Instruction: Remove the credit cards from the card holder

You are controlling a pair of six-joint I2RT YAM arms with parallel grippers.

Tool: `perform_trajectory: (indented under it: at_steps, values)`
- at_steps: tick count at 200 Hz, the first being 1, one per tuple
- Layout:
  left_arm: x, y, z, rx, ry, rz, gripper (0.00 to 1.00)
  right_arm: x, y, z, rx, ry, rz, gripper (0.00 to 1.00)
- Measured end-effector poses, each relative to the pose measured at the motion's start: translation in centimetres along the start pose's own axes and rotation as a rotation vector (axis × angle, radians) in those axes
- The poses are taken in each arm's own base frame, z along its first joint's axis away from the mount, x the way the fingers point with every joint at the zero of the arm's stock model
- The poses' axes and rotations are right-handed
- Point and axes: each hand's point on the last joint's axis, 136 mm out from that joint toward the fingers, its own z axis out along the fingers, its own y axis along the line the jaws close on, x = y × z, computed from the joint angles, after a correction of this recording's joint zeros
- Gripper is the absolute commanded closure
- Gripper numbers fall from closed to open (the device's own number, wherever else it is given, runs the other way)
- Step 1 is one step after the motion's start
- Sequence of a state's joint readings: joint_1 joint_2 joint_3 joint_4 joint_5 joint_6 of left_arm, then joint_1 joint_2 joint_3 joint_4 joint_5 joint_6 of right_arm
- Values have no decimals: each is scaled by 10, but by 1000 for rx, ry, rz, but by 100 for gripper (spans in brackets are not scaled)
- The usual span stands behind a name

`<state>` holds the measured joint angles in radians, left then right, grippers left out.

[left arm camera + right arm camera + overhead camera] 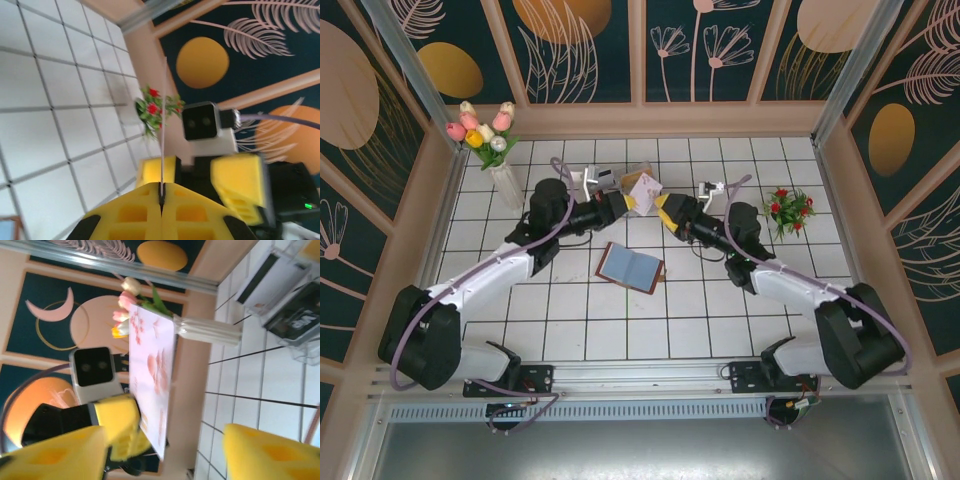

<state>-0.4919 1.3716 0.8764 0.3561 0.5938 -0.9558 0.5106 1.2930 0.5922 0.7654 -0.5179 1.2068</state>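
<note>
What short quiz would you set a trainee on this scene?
1. True or false: the holder lies open on the table.
2. Which jaws are shut on the card? A. the left jaws B. the right jaws C. both
3. Fill in: the right jaws stand ____.
Key: 1 true; 2 A; 3 open.
</note>
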Motion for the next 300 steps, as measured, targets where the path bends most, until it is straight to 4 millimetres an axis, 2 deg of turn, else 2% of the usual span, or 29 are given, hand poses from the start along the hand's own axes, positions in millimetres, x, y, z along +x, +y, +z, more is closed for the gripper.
perform_trajectory:
  at_steps: [14, 31, 62, 74, 115, 142, 169, 245, 270, 300]
  values:
    - [-15, 3, -5, -52, -12, 85, 100, -4, -3, -7, 48, -27, -30, 14]
    - [-33, 6, -13, -116, -24, 199, 100, -12, -10, -17, 122, -71, -65, 11]
    - [-66, 19, -22, -266, -17, 427, 100, -30, -37, -29, 286, -127, -99, 5]
    - [-75, 26, -22, -317, 1, 505, 100, -35, -49, -35, 344, -138, -106, 1]
    - [-96, 50, -17, -460, 90, 772, 100, -44, -84, -41, 477, -122, -97, 1]
    - [-99, 64, -16, -492, 170, 923, 100, -40, -99, -39, 518, -91, -81, 1]
    - [-95, 82, -15, -498, 263, 1042, 100, -37, -104, -39, 530, -78, -69, 1]
    - [-104, 145, -27, -493, 401, 1155, 100, -37, -104, -39, 528, -81, -47, 1]
    - [-107, 153, -27, -466, 408, 1162, 100, -35, -103, -38, 526, -83, -31, 1]
    - [-123, 150, -16, -429, 398, 1191, 100, -31, -107, -35, 532, -70, -15, 1]
